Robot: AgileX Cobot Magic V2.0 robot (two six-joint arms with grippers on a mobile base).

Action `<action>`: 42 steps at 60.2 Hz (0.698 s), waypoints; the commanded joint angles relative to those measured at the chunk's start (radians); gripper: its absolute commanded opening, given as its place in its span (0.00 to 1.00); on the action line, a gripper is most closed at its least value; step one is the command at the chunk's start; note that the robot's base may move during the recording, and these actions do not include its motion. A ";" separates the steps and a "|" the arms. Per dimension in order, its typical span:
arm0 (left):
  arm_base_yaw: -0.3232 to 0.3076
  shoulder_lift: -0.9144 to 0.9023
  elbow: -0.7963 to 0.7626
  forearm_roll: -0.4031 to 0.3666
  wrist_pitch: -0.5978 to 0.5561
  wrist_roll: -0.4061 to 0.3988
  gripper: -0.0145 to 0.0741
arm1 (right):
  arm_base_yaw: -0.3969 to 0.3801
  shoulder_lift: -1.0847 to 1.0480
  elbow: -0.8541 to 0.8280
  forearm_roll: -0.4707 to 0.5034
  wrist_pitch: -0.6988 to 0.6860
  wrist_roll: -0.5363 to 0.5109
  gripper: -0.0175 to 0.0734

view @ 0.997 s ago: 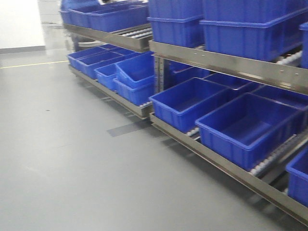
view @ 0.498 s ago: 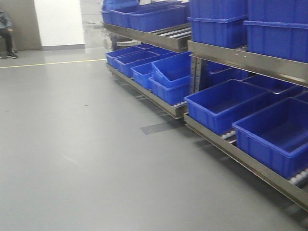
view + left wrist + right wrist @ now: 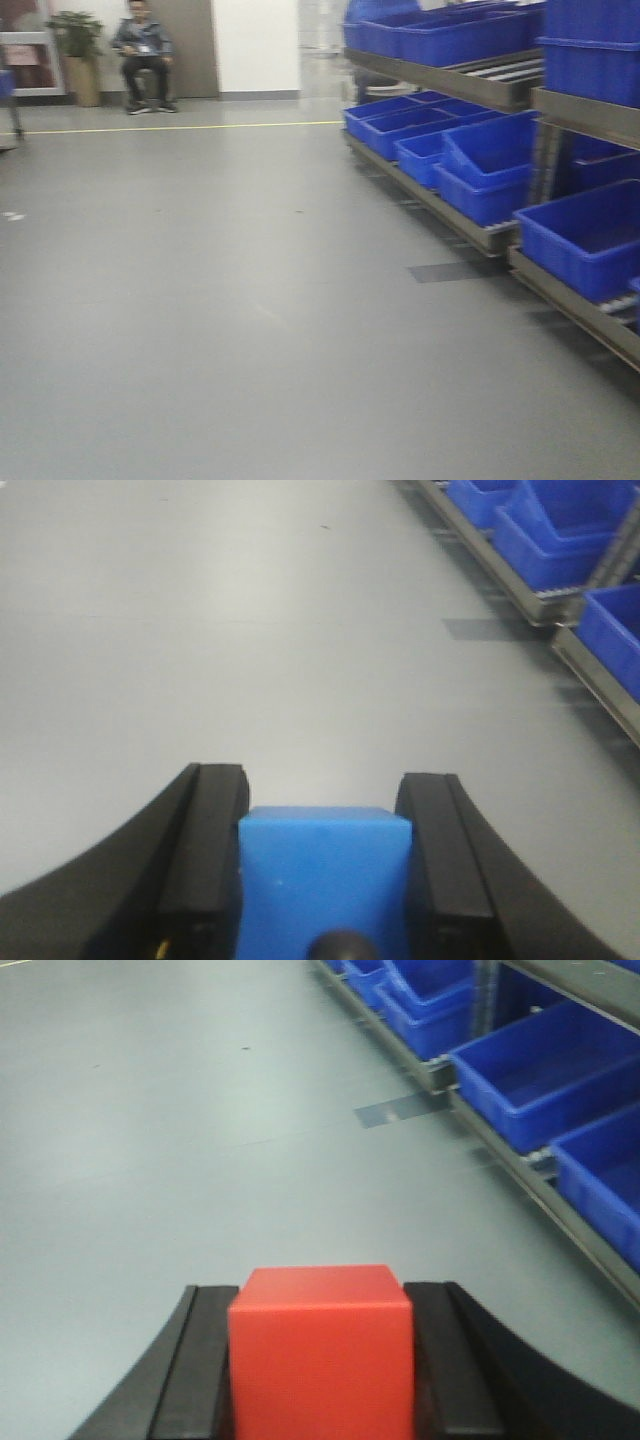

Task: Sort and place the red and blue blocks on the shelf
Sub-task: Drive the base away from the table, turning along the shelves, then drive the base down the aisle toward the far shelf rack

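In the left wrist view a bright blue block point(image 3: 325, 880) sits between two black fingers, and my left gripper point(image 3: 322, 790) is shut on it above the grey floor. My right gripper point(image 3: 318, 1300) is shut on a bright red block point(image 3: 320, 1355) in the right wrist view. The shelf point(image 3: 480, 90), a long grey steel rack with roller tracks, runs along the right side of the front view and also shows at the upper right of the left wrist view point(image 3: 590, 685) and of the right wrist view point(image 3: 520, 1160). Neither gripper shows in the front view.
Several large blue bins point(image 3: 480, 175) fill the shelf tiers. A person point(image 3: 142, 55) sits at the far wall beside a potted plant point(image 3: 78, 50). A yellow floor line point(image 3: 200, 127) crosses the back. A dark patch point(image 3: 448, 271) marks the floor by the rack.
The front view has swung left: the shelf and bins slid to the right edge, and open floor, the far wall and the seated person have come into sight.
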 commanded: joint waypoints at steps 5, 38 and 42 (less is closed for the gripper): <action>-0.001 -0.004 -0.031 0.003 -0.085 -0.009 0.31 | -0.001 -0.009 -0.030 -0.012 -0.084 -0.004 0.26; -0.001 -0.004 -0.031 0.003 -0.085 -0.009 0.31 | -0.001 -0.009 -0.030 -0.012 -0.084 -0.004 0.26; -0.001 -0.004 -0.031 0.003 -0.085 -0.009 0.31 | -0.001 -0.009 -0.030 -0.012 -0.084 -0.004 0.26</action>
